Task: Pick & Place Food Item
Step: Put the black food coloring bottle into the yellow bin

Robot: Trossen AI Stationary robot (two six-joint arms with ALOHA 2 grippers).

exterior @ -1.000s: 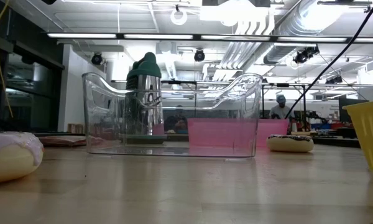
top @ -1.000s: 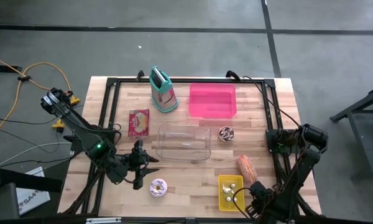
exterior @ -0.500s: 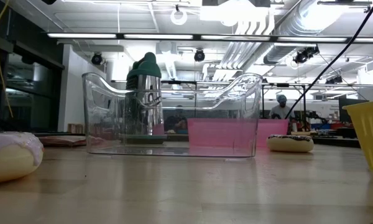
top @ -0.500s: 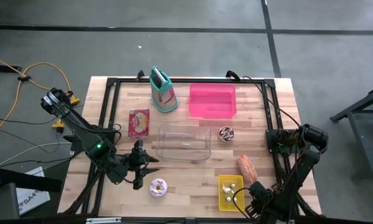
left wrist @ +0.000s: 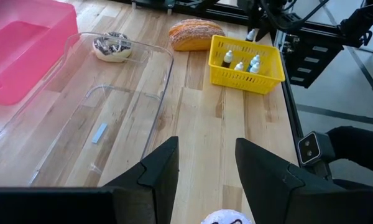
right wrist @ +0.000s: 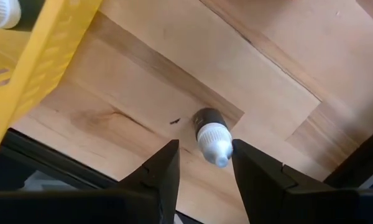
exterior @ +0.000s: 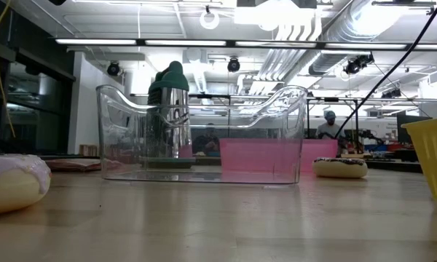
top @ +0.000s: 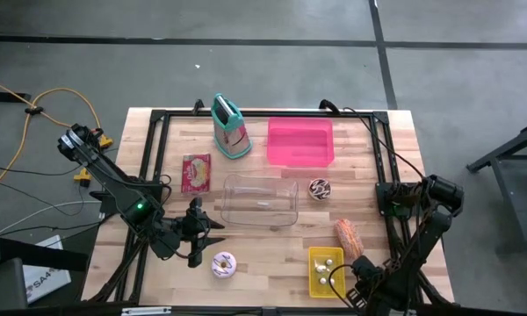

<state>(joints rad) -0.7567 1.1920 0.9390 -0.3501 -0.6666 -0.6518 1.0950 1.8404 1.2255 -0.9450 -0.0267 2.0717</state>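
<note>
Wooden table (top: 272, 254) carried a donut (top: 223, 264) near its front edge, just beside the left gripper (top: 212, 233), fingers parted, empty. Right gripper (right wrist: 202, 163) at the front-right corner straddled a small bottle (right wrist: 211, 135), fingers unclosed.

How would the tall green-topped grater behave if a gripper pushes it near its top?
The grater stands upright, tall on a narrow base, so it would probably tip rather than slide. Its shiny metal sides look smooth, so jaws might slip there.

Wood table (top: 272, 250) w/ donuts (top: 223, 264), bread (top: 348, 234), bins (top: 299, 142), yellow basket (top: 325, 270).
</note>
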